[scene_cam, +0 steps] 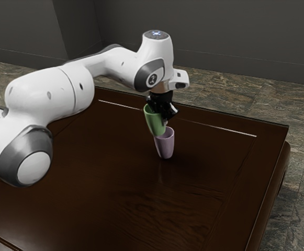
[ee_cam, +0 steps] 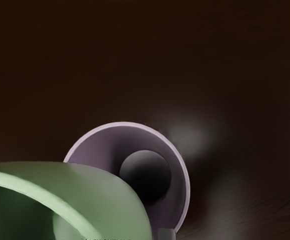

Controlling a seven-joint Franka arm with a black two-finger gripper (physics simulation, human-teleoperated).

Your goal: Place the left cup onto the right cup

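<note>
1. A white robot arm [scene_cam: 63,94] holds a glossy green tapered cup [scene_cam: 153,121] aloft in its black two-finger tool [scene_cam: 164,111], over the middle of a dark brown wooden counter [scene_cam: 89,178] and somewhat nearer the far edge.
2. The tool is clamped on the green tapered cup at its rim. The cup hangs tilted, its base pointing down toward a pale lilac tapered cup [scene_cam: 165,144] that stands upright on the counter.
3. Seen from the side, the base of the green tapered cup meets the rim of the lilac tapered cup on the side nearer the arm. Whether it touches or hangs just above cannot be told.
4. From the hand's camera, the green tapered cup [ee_cam: 60,200] overlaps part of the open mouth of the lilac tapered cup [ee_cam: 100,150], off-centre rather than squarely over it.
5. Pickup and carry look done. Left to do, by this reading: level and centre the green tapered cup, lower it onto the lilac tapered cup, and release.
</note>
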